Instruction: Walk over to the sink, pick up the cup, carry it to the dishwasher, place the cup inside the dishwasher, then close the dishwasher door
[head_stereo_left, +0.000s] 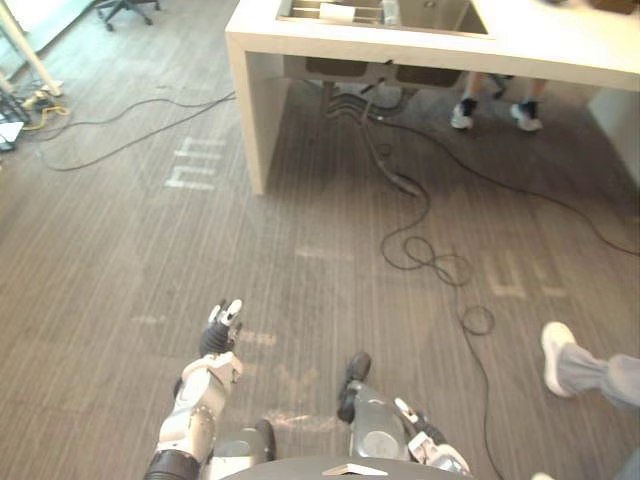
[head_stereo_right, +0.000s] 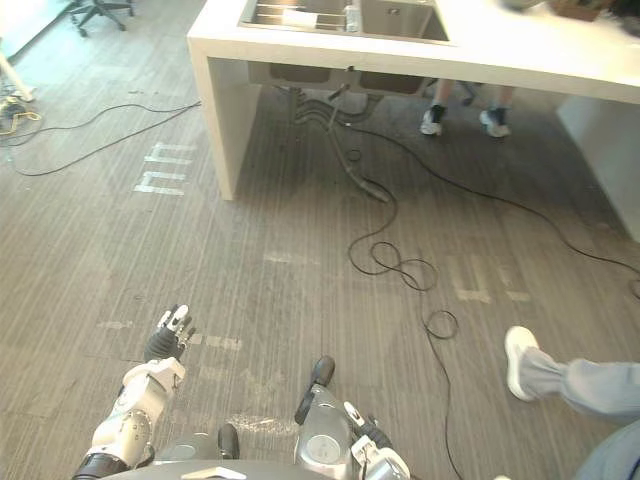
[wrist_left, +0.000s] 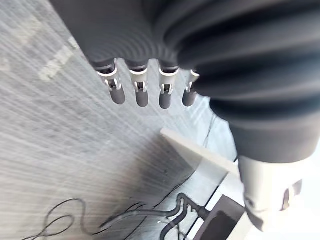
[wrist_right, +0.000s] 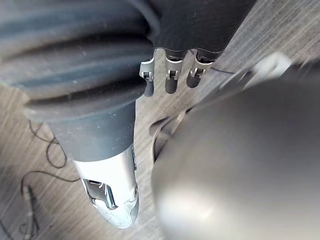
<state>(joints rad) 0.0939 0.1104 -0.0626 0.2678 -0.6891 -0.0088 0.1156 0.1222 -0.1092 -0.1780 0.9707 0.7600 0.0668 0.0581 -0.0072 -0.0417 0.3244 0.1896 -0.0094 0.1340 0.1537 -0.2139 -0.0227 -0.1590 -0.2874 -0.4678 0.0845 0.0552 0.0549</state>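
Cup's a long way off, so here's the near stuff first. My left hand (head_stereo_left: 222, 330) hangs over the grey carpet (head_stereo_left: 120, 260), fingers (wrist_left: 140, 92) straight and spread, holding nothing. My right hand (wrist_right: 170, 82) is low at my right side, fingers relaxed and loose, nothing in it either. Off to my right, a person's leg with a white shoe (head_stereo_left: 556, 355) stands on the carpet. Further on, pale tape marks (head_stereo_left: 195, 170) lie beside the end of a white counter (head_stereo_left: 560, 45). Behind it, another pair of sneakers (head_stereo_left: 462, 114). Up top, the sink (head_stereo_right: 400, 20) is sunk into the counter, and there's the cup (head_stereo_right: 351, 17), small and clear, standing inside beside a wire rack (head_stereo_right: 290, 14).
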